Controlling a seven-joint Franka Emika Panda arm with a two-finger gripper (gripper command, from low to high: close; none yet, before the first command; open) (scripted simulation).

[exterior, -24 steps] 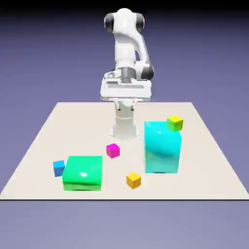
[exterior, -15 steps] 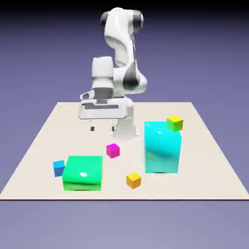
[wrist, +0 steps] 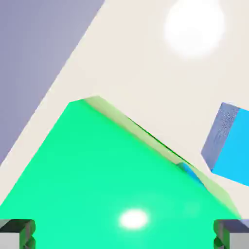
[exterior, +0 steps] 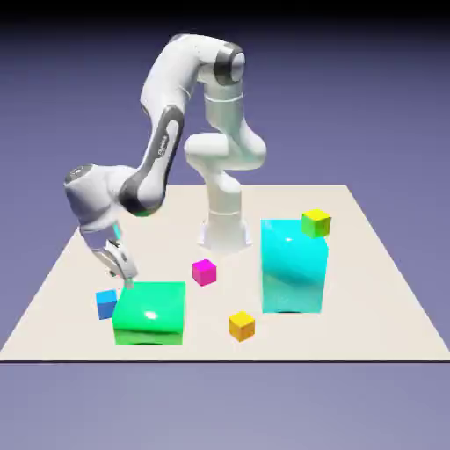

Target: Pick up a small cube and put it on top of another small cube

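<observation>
The pale table (exterior: 369, 290) runs wide under a blue-violet backdrop, its near edge and the exterior view's left edge both close to the hand; bare surface lies open between the hand and the robot's base, and more opens past the magenta cube (exterior: 204, 272). The gripper (exterior: 119, 268) hangs low over the corner of the big green block (exterior: 150, 312), its two grey fingers (wrist: 17, 232) spread wide apart with nothing between them (in the hand view they sit at opposite bottom corners, the green top filling the gap). The blue cube (exterior: 106, 304) sits just below and slightly to the exterior view's left of the fingertips, right beside the green block's side, near the table's left edge; in the hand view much of it (wrist: 190, 173) shows past the green block's edge. The magenta cube stands apart from the hand, beyond the green block toward the tall cyan block (exterior: 293, 266); that block does not appear in the hand view (wrist: 229, 146).
</observation>
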